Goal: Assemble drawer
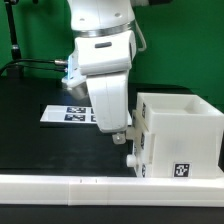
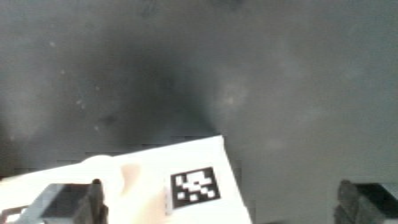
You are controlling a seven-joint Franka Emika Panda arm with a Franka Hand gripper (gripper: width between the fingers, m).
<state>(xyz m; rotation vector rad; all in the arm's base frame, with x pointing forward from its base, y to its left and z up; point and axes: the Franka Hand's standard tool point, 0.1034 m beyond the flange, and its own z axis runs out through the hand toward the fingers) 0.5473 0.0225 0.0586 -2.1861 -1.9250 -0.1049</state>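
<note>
The white boxy casing stands on the black table at the exterior view's right, with a square tag on its near face. On its left side shows a tray front with a round knob and small tags. My gripper hangs just beside that left side, above the knob. In the wrist view a white tagged part lies between my fingers, close to one and clear of the other. The jaws stand wide apart and hold nothing. A second tray cannot be made out.
The marker board lies flat on the table behind my gripper at the exterior view's left. A long low white rail runs along the table's front edge. A green wall stands behind.
</note>
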